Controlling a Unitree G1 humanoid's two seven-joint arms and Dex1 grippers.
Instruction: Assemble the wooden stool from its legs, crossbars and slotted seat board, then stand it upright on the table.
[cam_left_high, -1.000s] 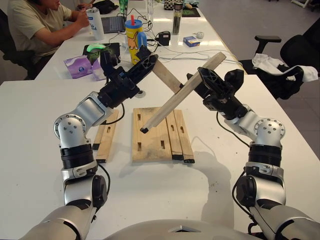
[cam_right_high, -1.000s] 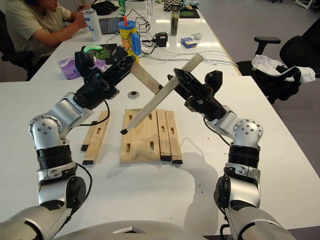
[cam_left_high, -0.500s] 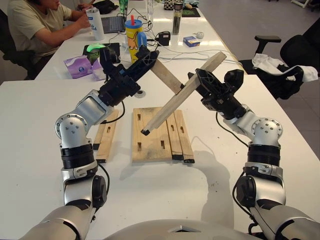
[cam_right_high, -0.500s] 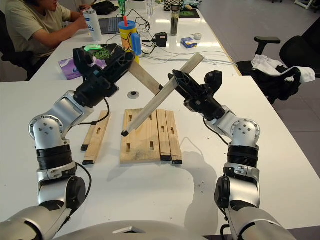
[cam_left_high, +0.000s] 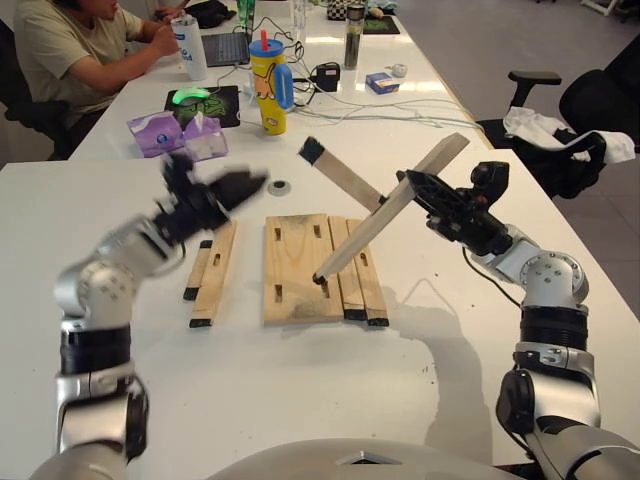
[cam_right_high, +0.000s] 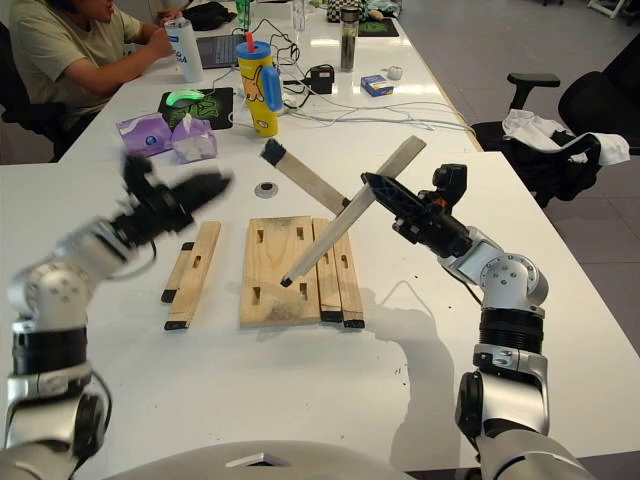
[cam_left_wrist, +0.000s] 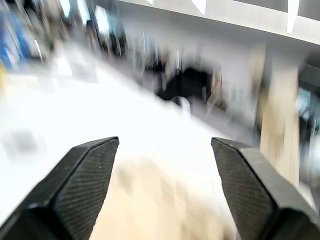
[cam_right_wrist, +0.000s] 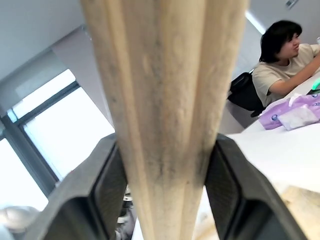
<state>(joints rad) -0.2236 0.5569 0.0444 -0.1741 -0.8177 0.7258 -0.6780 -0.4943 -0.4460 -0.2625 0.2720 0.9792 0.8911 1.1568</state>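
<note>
Holding what, exactly, over the white table (cam_left_high: 300, 400)? (Desk)

The right gripper (cam_left_high: 418, 188) has its fingers pressed onto a long wooden leg (cam_left_high: 375, 222). The leg tilts steeply, its dark-capped foot down at the slotted seat board (cam_left_high: 292, 292); whether it touches or sits just above, I cannot tell. A second leg (cam_left_high: 340, 172) crosses behind it and appears joined to it, since nothing else grips it. (Photographer)

And the other side? (Desk)

The left gripper (cam_left_high: 240, 186) hangs with fingers spread and empty, to the left of the board, above two loose slats (cam_left_high: 213, 275). Two slotted bars (cam_left_high: 360, 280) lie flat just beside the board's right edge. (Photographer)

So what does this step call for? (Desk)

My reading is that the crossed pair is headed for the board's slots. Doing it well means a firm pinch, so the cross does not swing at its joint. It means lining the foot up with one slot before any pressing. It also means lowering straight down, not dragging, which could shove the flat board along the table. The free gripper would best steady the board or the unsupported leg. Most of the stool is not yet built. (Photographer)
</note>
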